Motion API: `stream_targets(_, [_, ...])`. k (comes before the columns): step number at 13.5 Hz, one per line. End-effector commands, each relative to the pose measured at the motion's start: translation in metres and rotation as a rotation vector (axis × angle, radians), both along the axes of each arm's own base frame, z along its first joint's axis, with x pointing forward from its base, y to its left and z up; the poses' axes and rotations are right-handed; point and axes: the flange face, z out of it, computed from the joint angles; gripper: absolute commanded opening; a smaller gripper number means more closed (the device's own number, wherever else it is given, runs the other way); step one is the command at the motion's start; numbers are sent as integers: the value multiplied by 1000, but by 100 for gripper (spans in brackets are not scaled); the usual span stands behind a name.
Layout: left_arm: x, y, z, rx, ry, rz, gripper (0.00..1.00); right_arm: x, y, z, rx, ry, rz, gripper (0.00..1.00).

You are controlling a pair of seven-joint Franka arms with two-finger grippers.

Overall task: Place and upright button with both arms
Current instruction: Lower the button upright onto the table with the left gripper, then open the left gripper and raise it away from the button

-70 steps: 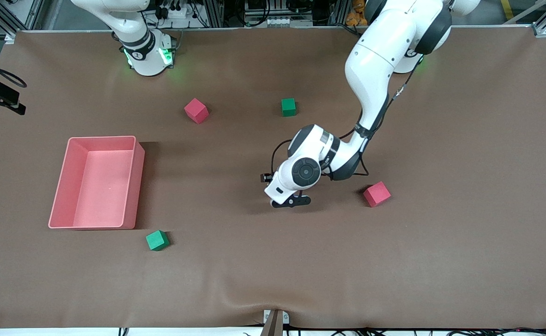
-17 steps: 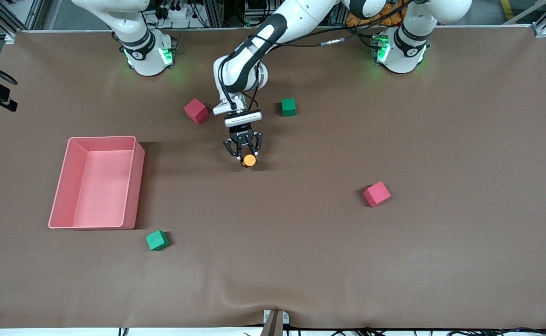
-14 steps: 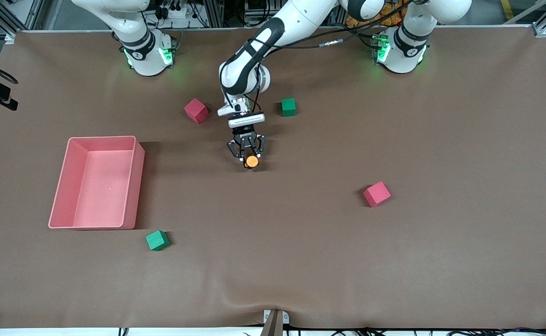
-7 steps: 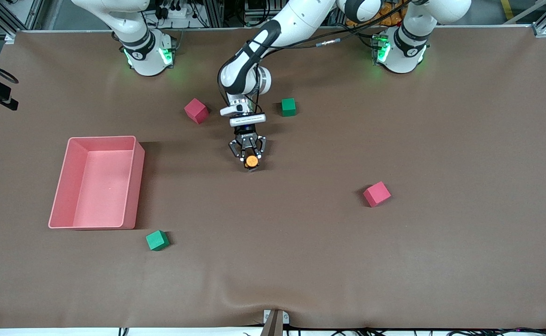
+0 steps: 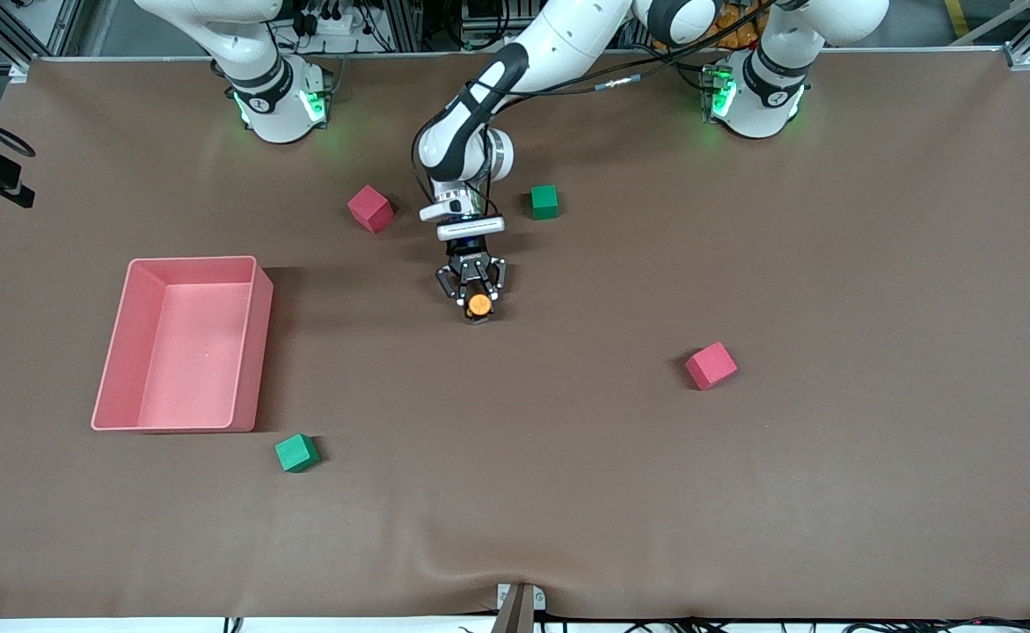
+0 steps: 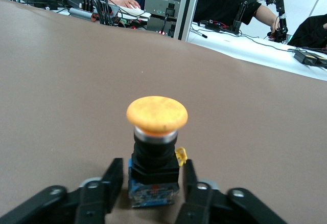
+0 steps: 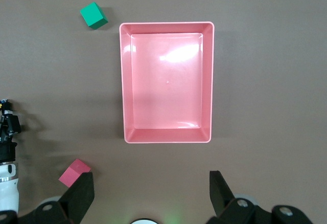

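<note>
The button (image 5: 479,304) stands upright on the brown table near its middle, orange cap up on a black and blue body (image 6: 156,132). My left gripper (image 5: 478,299) is low at the table, reaching out from its base. Its fingers (image 6: 113,178) flank the button's body with a thin gap on each side, so this gripper (image 6: 152,183) is open and touches nothing. My right gripper (image 7: 152,188) hangs high near its own base, open wide and empty. It looks down on the pink tray, and its fingers show at the left edge of the front view.
A pink tray (image 5: 259,334) sits toward the right arm's end of the table. A red cube (image 5: 370,208) and a green cube (image 5: 544,201) lie either side of the left wrist. Another red cube (image 5: 711,366) and another green cube (image 5: 296,453) lie nearer the front camera.
The left gripper stood the button up near the table's middle and set it down. In the last half second its fingers parted from the button's body.
</note>
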Motion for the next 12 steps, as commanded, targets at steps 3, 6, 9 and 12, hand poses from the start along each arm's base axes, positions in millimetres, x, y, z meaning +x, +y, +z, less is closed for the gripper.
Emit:
stream_targets(3, [-30,-11,5,-28,13,14,100,-1,-1,5,-12,-4,1,100])
stream_targets(6, [-72,-32,39,-78,103,87,100,-1,-1,4,-10,-4,1,100])
stream_targets(9, [-108,-46,106,-49,259,166,100,0,-2,4,-7,-11,0,100])
stream_targets(12, [-125,-52,177,-46,362,198,100,1,2,4,-4,-10,6,100])
